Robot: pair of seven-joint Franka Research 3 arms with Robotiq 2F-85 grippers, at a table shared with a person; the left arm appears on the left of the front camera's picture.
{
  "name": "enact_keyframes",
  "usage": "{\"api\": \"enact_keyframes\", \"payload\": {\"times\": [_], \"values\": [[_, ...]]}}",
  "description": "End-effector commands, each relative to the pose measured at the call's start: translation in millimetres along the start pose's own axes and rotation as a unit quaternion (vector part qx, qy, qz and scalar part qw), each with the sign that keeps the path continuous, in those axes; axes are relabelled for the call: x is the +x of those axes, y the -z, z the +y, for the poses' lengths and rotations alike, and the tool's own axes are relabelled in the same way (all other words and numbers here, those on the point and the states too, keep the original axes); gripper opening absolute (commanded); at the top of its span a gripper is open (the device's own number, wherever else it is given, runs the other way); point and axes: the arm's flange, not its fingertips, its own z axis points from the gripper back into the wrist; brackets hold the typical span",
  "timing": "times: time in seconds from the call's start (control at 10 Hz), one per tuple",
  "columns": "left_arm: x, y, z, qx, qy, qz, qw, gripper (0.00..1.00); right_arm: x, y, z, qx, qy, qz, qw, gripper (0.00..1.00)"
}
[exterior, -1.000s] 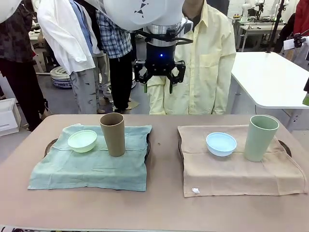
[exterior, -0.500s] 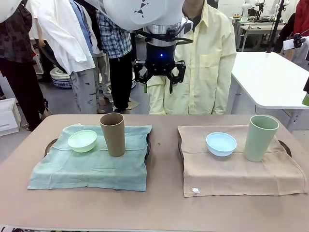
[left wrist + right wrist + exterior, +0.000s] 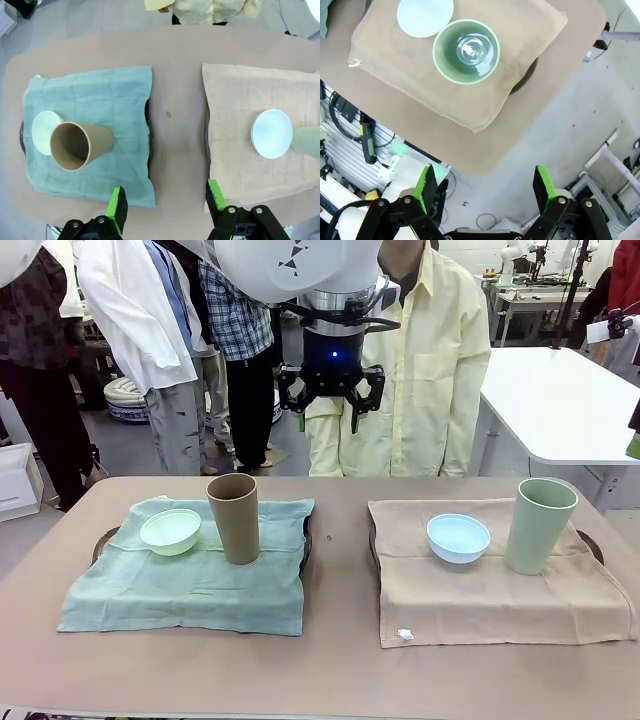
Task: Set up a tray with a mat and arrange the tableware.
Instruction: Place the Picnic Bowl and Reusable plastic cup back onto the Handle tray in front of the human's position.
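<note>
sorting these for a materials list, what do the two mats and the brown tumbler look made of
Green mat: woven cloth, soft; it shows fold creases and wavy edges. Tan mat: cloth too, creased, with a stitched hem and a small white tag at one corner. Brown tumbler: matte and smooth with no shine, likely plastic or a fibre composite; the look leaves it open.

We see a brown table point(image 3: 340, 660) with two dark trays directly on it, left tray point(image 3: 102, 540) under a green mat point(image 3: 190, 585), right tray point(image 3: 592, 545) under a tan mat point(image 3: 490, 600). The trays sit apart, bare tabletop between. A small speck point(image 3: 168, 115) lies in that gap.
</note>
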Motion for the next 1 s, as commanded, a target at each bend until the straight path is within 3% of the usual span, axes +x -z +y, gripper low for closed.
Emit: {"api": "enact_keyframes", "payload": {"times": [0.0, 0.2, 0.4, 0.6, 0.9], "values": [[-2.6, 7.6, 15.0, -0.086, -0.001, 0.025, 0.996, 0.83, 0.0, 0.0, 0.0, 0.000, 0.000, 0.000, 1.000, 1.00], [-6.8, 10.5, 72.0, -0.188, -0.004, 0.068, 0.980, 0.83, -1.3, -5.1, -2.4, 0.023, -0.005, -0.008, 1.000, 1.00], [-10.4, 8.1, 126.3, -0.218, -0.003, 0.109, 0.970, 0.83, -4.0, -11.1, -12.7, 0.088, 0.058, -0.025, 0.994, 1.00], [-10.5, 6.0, 182.1, -0.243, -0.019, 0.127, 0.962, 0.83, -16.8, -3.9, -52.9, 0.134, 0.230, -0.002, 0.964, 1.00], [-6.3, 5.0, 268.2, -0.292, -0.041, 0.144, 0.945, 0.83, -60.5, 1.4, -111.7, 0.210, 0.322, -0.004, 0.923, 1.00]]}}
